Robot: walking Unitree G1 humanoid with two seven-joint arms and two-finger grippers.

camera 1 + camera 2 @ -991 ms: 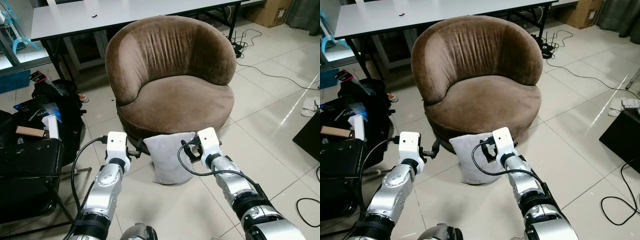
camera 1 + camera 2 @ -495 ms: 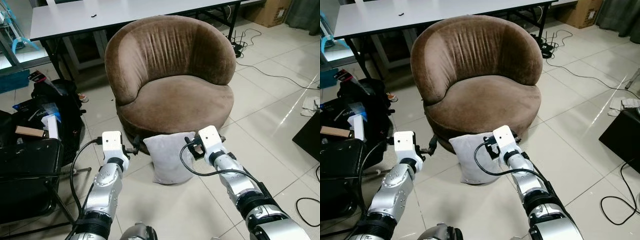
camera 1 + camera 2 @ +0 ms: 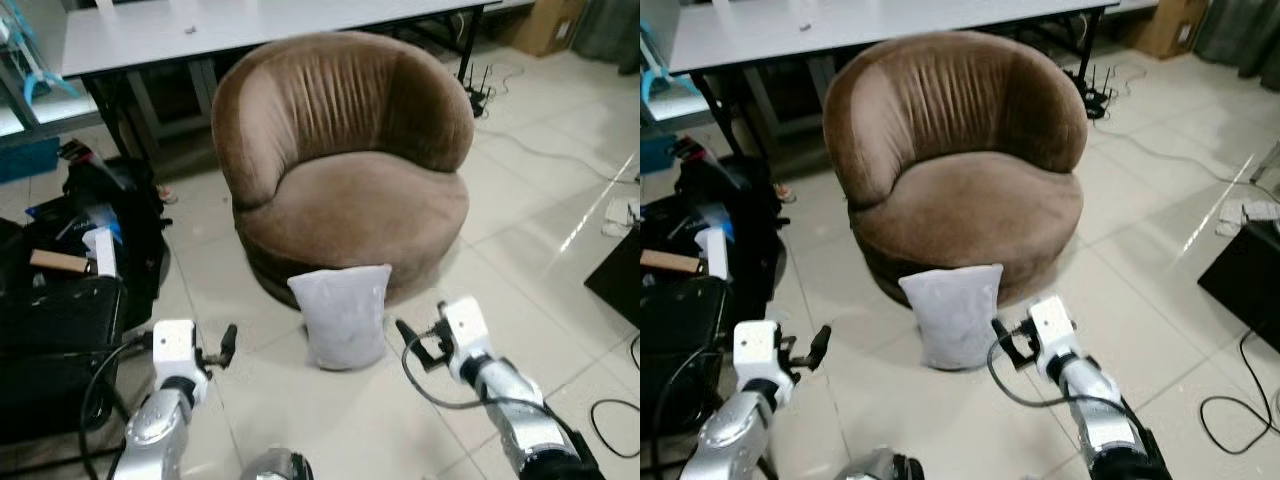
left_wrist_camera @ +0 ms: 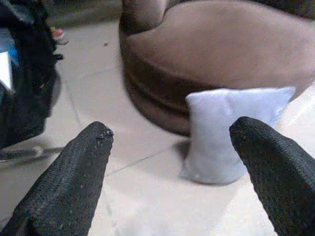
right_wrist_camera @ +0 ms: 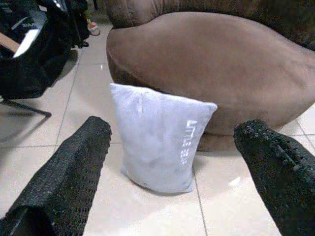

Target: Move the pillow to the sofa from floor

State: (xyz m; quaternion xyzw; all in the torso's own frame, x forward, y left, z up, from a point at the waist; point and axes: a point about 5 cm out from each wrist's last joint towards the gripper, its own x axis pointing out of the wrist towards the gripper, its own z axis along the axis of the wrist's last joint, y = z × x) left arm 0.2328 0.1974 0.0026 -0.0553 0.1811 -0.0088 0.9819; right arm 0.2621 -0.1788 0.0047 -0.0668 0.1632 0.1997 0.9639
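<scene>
Pillow (image 3: pixel 343 314): pale grey, upright on the tiled floor (image 3: pixel 330 420) at lower centre of the head views, leaning back against the front base of the sofa; touched by neither gripper.
Writing on pillow: short line of white letters running up one side in the right wrist view, too blurred to read, possibly two words.
Sofa (image 3: pixel 345 160): round brown velvet tub seat, upper centre of the frame, just behind the pillow.
Left gripper (image 3: pixel 228 346): low at lower left, raised off the tiles, well apart from the pillow's left edge; silver forearm reaching up from the bottom edge, white wrist block behind the fingers.
Left jaws: spread wide, the two black fingers (image 4: pixel 64 187) framing pillow and sofa base in the left wrist view.
Right gripper (image 3: pixel 412 341): lower right of centre, near the pillow's right side yet apart from it; forearm angled in from the bottom right corner, black cable looping under the wrist.
Right jaws: spread wide as well, pillow centred in the gap in the right wrist view.
Black bags (image 3: pixel 105 230): heaped at the left edge of the frame.
Table (image 3: pixel 150 30): white top, across the upper edge behind the sofa.
Cables (image 3: pixel 530 150): dark lines on the tiles at upper right.
</scene>
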